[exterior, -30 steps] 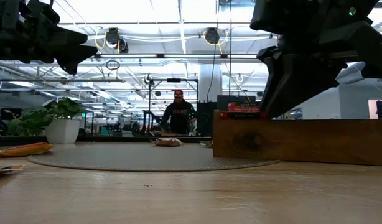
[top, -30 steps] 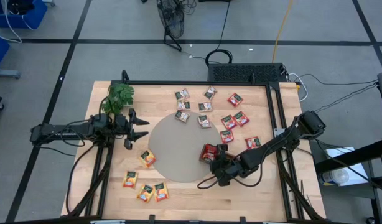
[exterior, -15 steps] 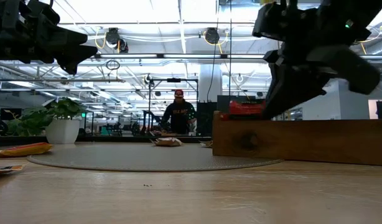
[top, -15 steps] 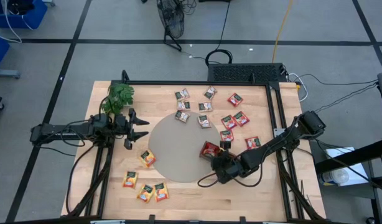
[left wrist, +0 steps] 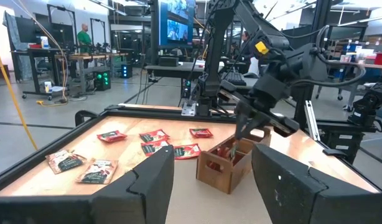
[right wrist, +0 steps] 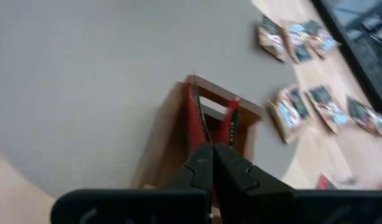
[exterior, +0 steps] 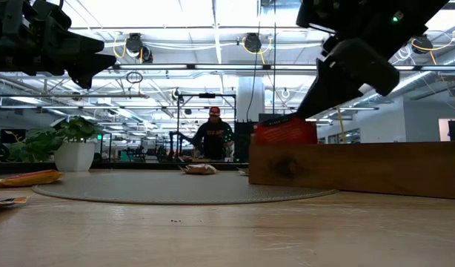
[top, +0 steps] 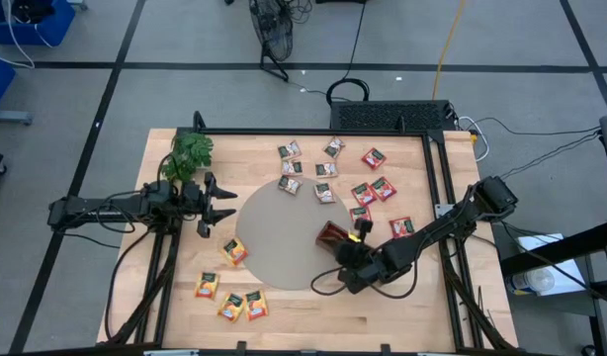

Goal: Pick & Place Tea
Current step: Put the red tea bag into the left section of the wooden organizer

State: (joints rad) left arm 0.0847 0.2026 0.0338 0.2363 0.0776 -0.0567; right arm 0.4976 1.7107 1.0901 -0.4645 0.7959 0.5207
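In the centre-right of the high view the right gripper [top: 345, 251] has clenched fully on a red tea sachet at the wooden box [top: 333, 236]; the red tea sachets [right wrist: 211, 124] now stand inside it, but this placement seems unfinished; the left gripper [top: 222, 204] waits released at mid-left.

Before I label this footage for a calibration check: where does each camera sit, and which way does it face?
High: overhead, straight down on the table, both arms.
Low: table-top height, level across into the room; wooden tray, arms overhead.
Left wrist: on the left arm, looking past its own open fingers at the tray.
Right wrist: on the right arm, looking down on the tray past the shut right end effector.
All four share the tray.
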